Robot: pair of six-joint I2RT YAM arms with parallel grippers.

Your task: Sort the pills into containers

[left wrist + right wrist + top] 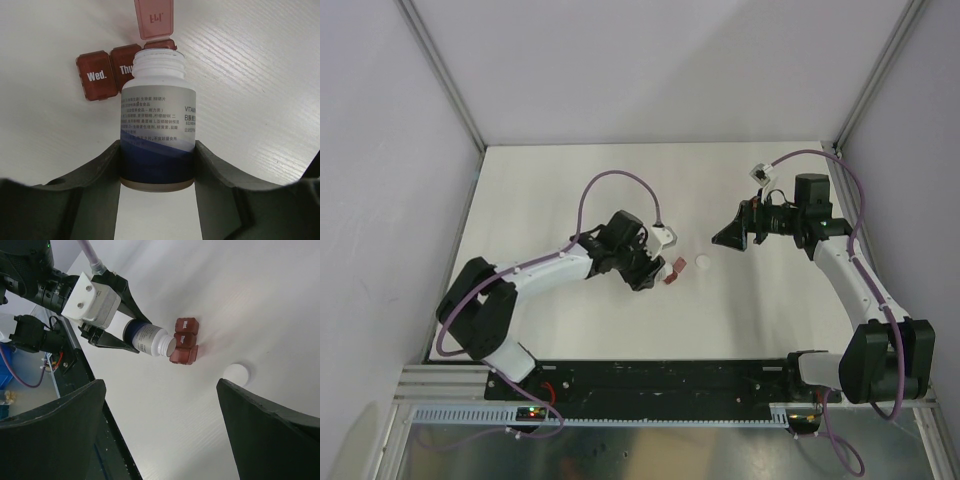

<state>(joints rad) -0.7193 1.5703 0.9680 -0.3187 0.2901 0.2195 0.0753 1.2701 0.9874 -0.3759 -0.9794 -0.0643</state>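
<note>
Dark red plastic pill box [100, 76], a short strip of three square compartments marked Wed., Thu. and Fri., lies about midway between the left and right edges of the desk [570, 180], somewhat nearer the near edge than the far one. As far as the overhead view lets me judge, its long axis runs roughly from the near edge toward the far edge, crosswise to the bottle. The lid marked Fri. [154, 20] stands open, hinged back on the side away from the bottle. The other two lids are shut.

The left end effector [157, 150] is clamped on the lower body of a white plastic vitamin bottle with a grey and blue label [157, 105]. The uncapped bottle is tipped over, with its open mouth at the rim of the Fri. compartment and pointing toward the right edge. Its round white cap [236, 372] lies on the desk just beside the box, on the right-edge side. The right end effector [160, 384] hangs above the desk toward the right edge, fingers spread wide and holding nothing.

The step in hand looks like pouring into the Fri. compartment. No pills show in any view. The next move probably calls for a slight further tilt or a gentle shake, with the mouth kept over that one small opening so nothing spills onto the desk or nudges the light box.
</note>
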